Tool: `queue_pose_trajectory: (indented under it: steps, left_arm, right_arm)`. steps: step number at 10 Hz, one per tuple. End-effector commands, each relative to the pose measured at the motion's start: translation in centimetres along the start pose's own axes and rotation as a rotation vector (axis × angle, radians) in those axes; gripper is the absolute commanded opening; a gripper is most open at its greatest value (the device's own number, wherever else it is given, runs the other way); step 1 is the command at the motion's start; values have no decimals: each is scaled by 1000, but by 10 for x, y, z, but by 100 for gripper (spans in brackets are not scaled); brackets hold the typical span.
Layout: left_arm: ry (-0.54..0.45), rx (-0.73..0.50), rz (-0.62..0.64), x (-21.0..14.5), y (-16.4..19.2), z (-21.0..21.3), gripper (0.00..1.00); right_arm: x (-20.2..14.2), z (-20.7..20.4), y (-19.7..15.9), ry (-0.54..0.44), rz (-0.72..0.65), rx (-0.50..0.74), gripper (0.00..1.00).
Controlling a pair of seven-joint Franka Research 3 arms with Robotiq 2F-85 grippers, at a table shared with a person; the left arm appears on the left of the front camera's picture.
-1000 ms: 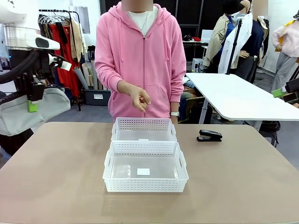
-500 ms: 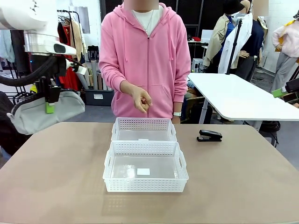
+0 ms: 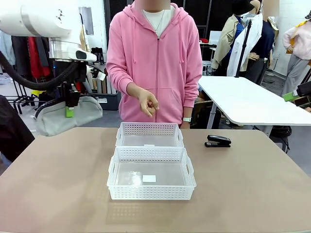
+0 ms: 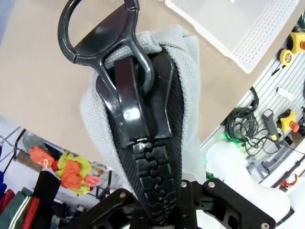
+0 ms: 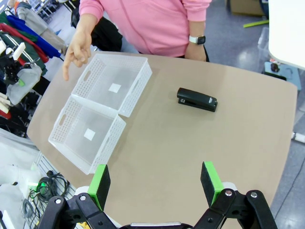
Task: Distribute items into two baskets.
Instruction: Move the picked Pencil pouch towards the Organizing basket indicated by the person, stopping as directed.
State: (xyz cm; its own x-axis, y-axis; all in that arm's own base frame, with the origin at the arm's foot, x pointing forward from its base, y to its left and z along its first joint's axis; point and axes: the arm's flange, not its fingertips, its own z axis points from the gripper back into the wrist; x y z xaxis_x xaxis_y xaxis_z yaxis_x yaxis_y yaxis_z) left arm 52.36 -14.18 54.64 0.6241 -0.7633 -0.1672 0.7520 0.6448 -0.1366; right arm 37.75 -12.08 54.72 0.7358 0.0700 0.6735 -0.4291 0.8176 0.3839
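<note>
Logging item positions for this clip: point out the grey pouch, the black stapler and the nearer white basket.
grey pouch (image 3: 53, 122): front view, its hanging fabric body.
black stapler (image 3: 218, 141): front view, its top arm.
nearer white basket (image 3: 150, 192): front view, its front lattice wall.

- A tan table (image 3: 58, 184) carries two white lattice baskets, touching: one basket (image 3: 151, 192) on the robot's side, the other basket (image 3: 149, 129) behind.
- A black stapler (image 3: 218, 141) lies apart, to their right.
</note>
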Motion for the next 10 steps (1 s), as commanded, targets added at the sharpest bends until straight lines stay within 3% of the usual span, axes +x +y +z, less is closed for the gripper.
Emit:
queue_pose_trajectory:
  steps: [1, 5, 10]
  left_arm:
    - [8, 20, -41, 12, 6, 6, 0]
    - [-20, -1, -121, 46, -1, -24, 0]
    - [-57, 94, -200, 87, 5, -41, 0]
  right_arm:
    - [1, 0, 1, -4, 5, 5, 100]
    - [1, 0, 1, -4, 5, 5, 100]
    - [1, 0, 1, -4, 5, 5, 100]
